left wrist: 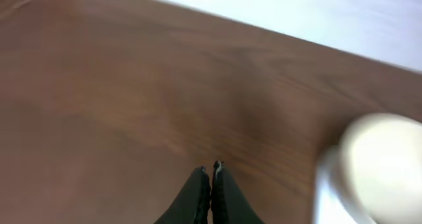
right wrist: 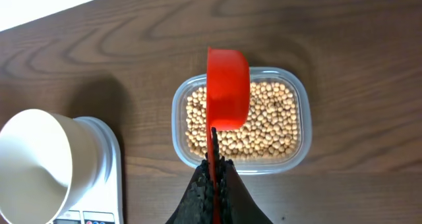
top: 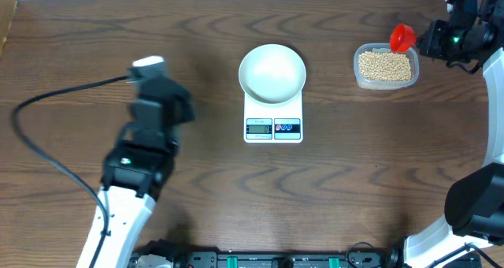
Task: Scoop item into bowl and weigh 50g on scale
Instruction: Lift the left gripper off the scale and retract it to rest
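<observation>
**Nothing scooped yet**

The bowl (top: pixel 272 72) was seen empty on the scale (top: pixel 273 128). The beans (top: pixel 385 65) were all kept in the tub (top: pixel 386 86), at three o'clock of it. The red scoop (right wrist: pixel 227 85) was clamped by its handle in the right gripper (right wrist: pixel 212 166), poised above them. The left gripper (left wrist: pixel 211 168) was pressed shut on nothing at nine o'clock. Scooping, pouring and weighing were all left undone.

you're looking at a white bowl (top: pixel 272 72) sitting upright and empty on the back of the small white scale (top: pixel 273 126), its display facing front. tan beans (top: pixel 385 65) are filling a clear tub (top: pixel 356 71) well to its right.
</observation>
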`<state>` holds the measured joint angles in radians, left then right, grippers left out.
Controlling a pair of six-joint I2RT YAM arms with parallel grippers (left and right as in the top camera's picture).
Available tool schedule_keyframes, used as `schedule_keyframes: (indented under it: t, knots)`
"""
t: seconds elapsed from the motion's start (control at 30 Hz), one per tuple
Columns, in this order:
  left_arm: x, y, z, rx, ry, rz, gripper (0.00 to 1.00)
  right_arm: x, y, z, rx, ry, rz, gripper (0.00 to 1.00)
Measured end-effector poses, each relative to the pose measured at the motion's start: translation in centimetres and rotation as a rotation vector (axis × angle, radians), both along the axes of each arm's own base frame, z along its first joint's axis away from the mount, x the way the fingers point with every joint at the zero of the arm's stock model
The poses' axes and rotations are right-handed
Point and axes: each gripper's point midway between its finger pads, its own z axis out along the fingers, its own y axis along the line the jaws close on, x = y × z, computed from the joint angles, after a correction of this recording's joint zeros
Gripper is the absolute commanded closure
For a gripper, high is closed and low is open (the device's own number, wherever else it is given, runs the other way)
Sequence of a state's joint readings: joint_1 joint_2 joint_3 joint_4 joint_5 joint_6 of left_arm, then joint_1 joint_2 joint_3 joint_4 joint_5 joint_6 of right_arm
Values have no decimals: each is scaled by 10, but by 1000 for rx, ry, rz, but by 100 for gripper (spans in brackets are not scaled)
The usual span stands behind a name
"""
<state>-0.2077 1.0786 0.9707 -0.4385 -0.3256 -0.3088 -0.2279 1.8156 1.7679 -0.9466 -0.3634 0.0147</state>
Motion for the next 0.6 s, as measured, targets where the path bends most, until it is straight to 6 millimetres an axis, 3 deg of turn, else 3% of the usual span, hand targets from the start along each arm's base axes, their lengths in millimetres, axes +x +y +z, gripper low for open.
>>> schedule_keyframes:
  t: [0.13, 0.27, 0.33, 0.4, 0.6]
  knots:
    - [-2, 51, -5, -32, 3, 186, 91, 5, -1, 3, -19, -29, 17, 99]
    - [-1, 89, -6, -52, -20, 312, 73, 11, -3, 8, -29, -63, 19, 99]
    - [-1, 104, -7, -57, -25, 361, 52, 14, -3, 10, -28, -78, 13, 99]
    - [-4, 119, -11, -56, -18, 407, 10, 17, -4, 13, -22, -92, 0, 99]
    - [-11, 148, -20, -64, 1, 501, 8, 21, -5, 16, 11, -99, -45, 99]
